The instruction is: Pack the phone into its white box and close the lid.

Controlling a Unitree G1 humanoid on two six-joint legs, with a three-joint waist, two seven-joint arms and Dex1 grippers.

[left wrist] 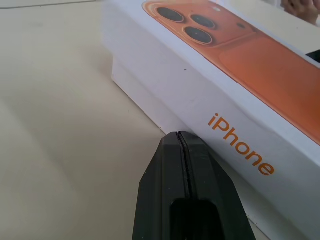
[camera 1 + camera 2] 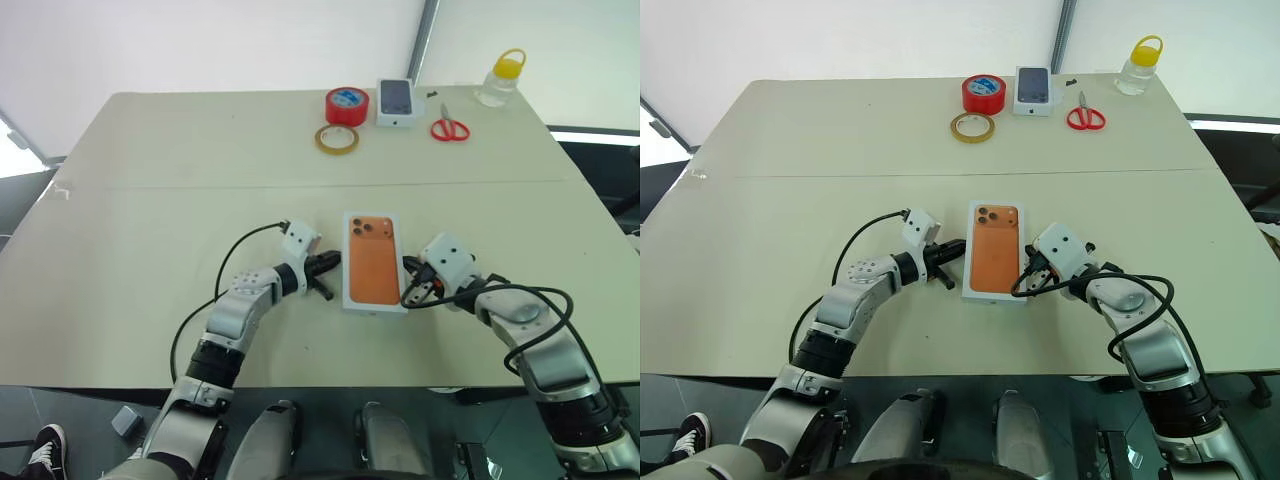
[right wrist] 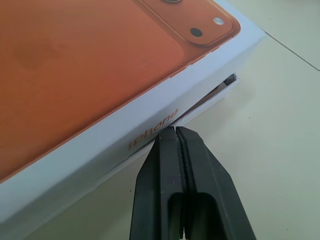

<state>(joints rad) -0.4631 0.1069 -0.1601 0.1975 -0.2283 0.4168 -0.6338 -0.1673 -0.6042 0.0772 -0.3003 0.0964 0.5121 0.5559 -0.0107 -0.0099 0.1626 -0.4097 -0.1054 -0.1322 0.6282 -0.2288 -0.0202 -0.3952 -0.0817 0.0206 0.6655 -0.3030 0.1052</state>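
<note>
Two grippers flank the lid (image 2: 373,262) at table (image 2: 150,220) centre. At nine o'clock of it, the left gripper (image 2: 328,268) is seen pressed together, empty. The lid sits on the box (image 1: 145,102), not fully seated. At three o'clock, the right gripper (image 2: 411,278) is likewise closed, empty. Light, stiff, smooth cardboard is judged; the long sides are best pressed.

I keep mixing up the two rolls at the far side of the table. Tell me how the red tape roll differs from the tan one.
The red tape roll is tall and thick-walled with a blue label inside; the tan tape roll is a low, thin ring with the table showing through it. The red roll sits farther from the robot, beside the small white box; the tan one lies nearer. Both lie flat, one behind the other.
</note>
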